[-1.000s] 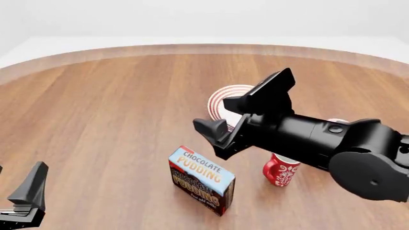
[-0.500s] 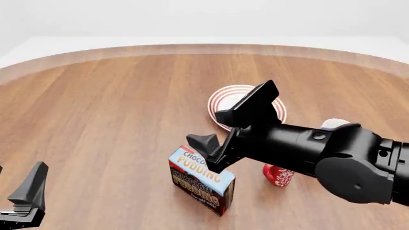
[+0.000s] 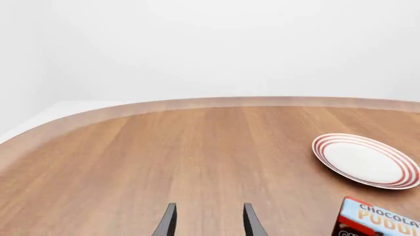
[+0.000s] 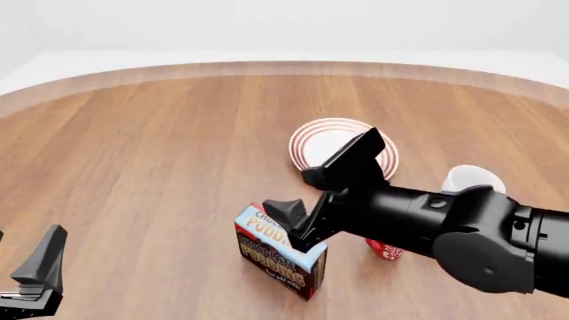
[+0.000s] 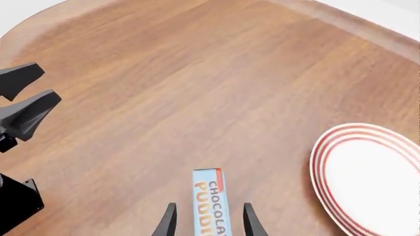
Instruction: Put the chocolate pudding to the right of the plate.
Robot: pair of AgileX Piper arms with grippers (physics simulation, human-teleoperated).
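Nearest, at the near left: left gripper (image 4: 36, 277) idle, well apart from everything, jaws parted and holding nothing.

Near centre: pudding (image 4: 280, 251) standing on edge on the table (image 4: 160, 160), nearer than the plate and slightly to its left. Right gripper (image 4: 324, 190) poised over it, jaws open, straddling the carton's narrow top edge in the right wrist view (image 5: 211, 201); not yet closed on it, contact with the fingers (image 5: 168, 221) not clear.

Just right of the pudding: red mug (image 4: 386, 249), mostly hidden under the right arm. Beyond it, a white mug (image 4: 474, 179), right of the plate.

Farther, centre: plate (image 4: 311, 143), partly hidden behind the gripper.

Risks, as a judgement:
- Tipping the upright carton with a finger landing off-centre on the way down.
- Slipping or twisting out of a shallow pinch high on the thin edge.
- Clipping the red mug while swinging right, given the tight gap.
- Little free room right of the plate, with the white mug sitting there; knocking it or the plate's rim on set-down.
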